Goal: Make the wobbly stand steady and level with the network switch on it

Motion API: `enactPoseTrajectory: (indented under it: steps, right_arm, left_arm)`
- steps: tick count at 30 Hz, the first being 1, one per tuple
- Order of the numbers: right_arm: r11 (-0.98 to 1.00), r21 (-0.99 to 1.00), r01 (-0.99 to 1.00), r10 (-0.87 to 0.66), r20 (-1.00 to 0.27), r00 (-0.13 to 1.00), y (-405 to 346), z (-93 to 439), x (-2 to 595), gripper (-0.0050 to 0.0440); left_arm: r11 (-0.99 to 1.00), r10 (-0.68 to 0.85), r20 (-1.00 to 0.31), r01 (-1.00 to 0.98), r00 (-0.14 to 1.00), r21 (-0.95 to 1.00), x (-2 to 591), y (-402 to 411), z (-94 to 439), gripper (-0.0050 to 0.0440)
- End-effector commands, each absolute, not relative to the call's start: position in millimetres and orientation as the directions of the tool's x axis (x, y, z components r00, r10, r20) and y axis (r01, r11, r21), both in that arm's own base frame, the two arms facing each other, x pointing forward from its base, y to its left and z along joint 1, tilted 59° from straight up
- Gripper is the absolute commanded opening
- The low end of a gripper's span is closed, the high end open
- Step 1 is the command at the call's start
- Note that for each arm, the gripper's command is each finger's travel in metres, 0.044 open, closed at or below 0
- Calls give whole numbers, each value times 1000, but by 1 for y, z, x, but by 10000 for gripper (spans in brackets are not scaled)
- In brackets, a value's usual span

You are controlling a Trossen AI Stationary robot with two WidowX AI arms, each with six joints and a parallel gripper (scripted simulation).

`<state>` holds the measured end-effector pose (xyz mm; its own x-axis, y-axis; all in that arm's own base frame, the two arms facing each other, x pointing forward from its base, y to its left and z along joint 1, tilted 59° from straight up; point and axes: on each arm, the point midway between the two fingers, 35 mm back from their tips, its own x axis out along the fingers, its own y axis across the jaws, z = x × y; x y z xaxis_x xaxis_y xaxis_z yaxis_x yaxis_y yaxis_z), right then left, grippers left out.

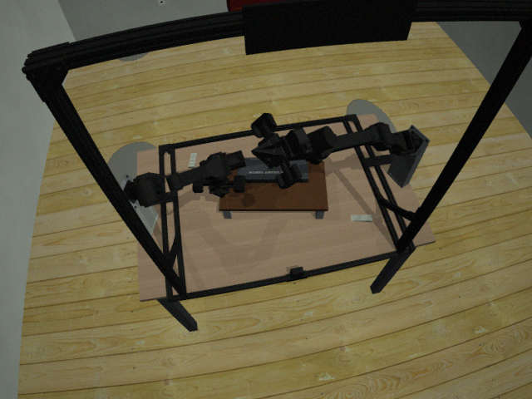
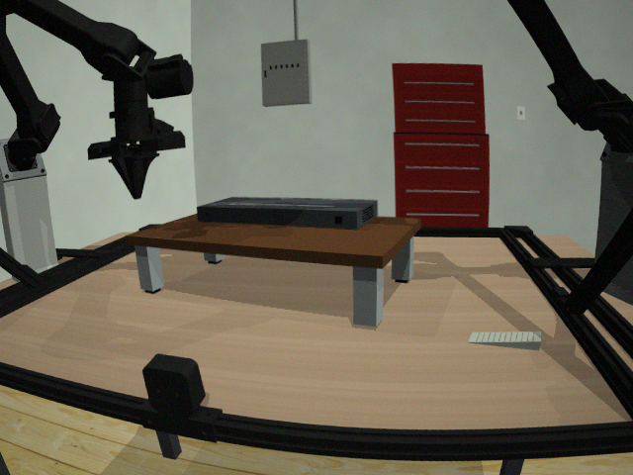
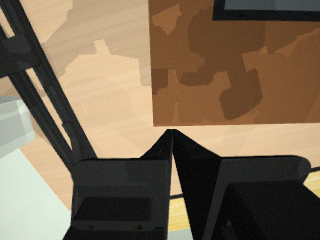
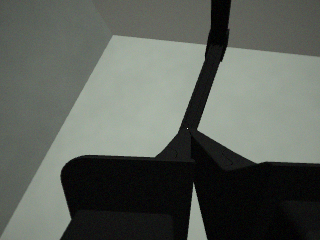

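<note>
matte black arms (image 1: 357, 138) (image 2: 76, 38), grey mounts, tapered fingertips (image 2: 135, 189), perhaps small screws.
</note>
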<state>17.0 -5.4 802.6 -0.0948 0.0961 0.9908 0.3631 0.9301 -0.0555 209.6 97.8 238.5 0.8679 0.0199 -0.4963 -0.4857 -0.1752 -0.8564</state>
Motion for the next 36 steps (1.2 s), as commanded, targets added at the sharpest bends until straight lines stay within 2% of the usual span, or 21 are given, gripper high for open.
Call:
enactPoseTrajectory:
  steps: [1,16,21,27,33,36]
  right_arm:
    - [915,-47,400,93,991,-97,-6,803,17,0]
    - [952,0,306,42,990,-132,-6,804,19,0]
    - [966,-24,256,-12,990,139,-24,792,80,0]
    - [983,4,182,-84,895,439,-44,755,152,0]
    - [983,4,182,-84,895,439,-44,755,152,0]
    - [985,27,168,-114,837,535,-55,737,186,0]
  left_arm:
    - [-175,20,-496,-486,868,-856,210,98,239,0]
    - [-175,20,-496,-486,868,-856,210,98,239,0]
    - [-175,20,-496,-486,868,-856,210,98,239,0]
    - [-175,20,-496,-486,868,-856,210,98,239,0]
    - [-175,20,-496,-486,868,-856,210,98,239,0]
    - [-175,20,-496,-486,868,-856,210,98,239,0]
